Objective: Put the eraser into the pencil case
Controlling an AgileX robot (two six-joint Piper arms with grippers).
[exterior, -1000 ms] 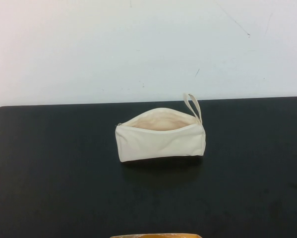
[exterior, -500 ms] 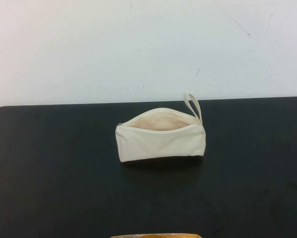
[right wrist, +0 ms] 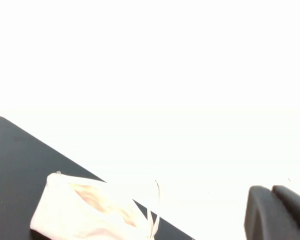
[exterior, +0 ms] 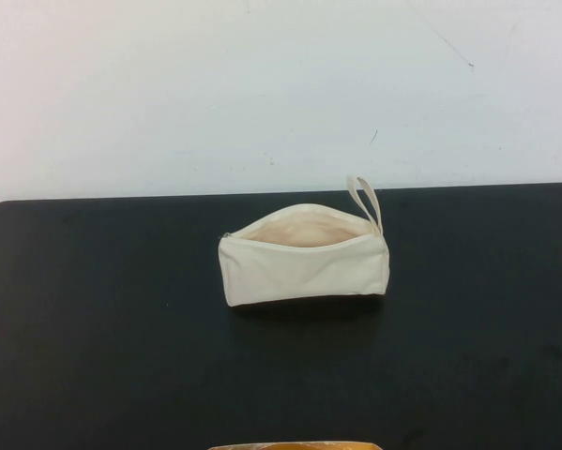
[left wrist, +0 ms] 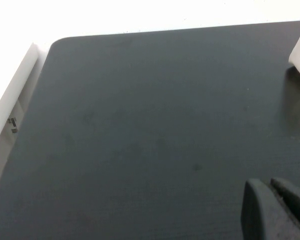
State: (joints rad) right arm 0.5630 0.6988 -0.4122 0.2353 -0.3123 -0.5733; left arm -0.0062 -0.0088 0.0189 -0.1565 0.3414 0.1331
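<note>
The pencil case (exterior: pixel 304 257) is lying unzipped at the centre of the black worktop (exterior: pixel 102 319), loop strap (exterior: pixel 365 204) pointing upward. The eraser is showing nowhere. Left claw (left wrist: pixel 277 210) and right claw (right wrist: pixel 276 212) are sitting clenched at frame corners, grasping nothing.

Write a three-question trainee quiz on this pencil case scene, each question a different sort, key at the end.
1. True or false: the pencil case is zipped shut.
2. Multiple choice: the loop strap sits at the case's A) robot's-left end B) robot's-right end C) middle.
3. Fill in: the case rests on a ____ table.

Key: 1. False; its mouth gapes, showing the lining. 2. B. 3. Black.

No eraser shows in any view. The left gripper and right gripper appear only at the edge of their own wrist views, outside the high view.
</note>
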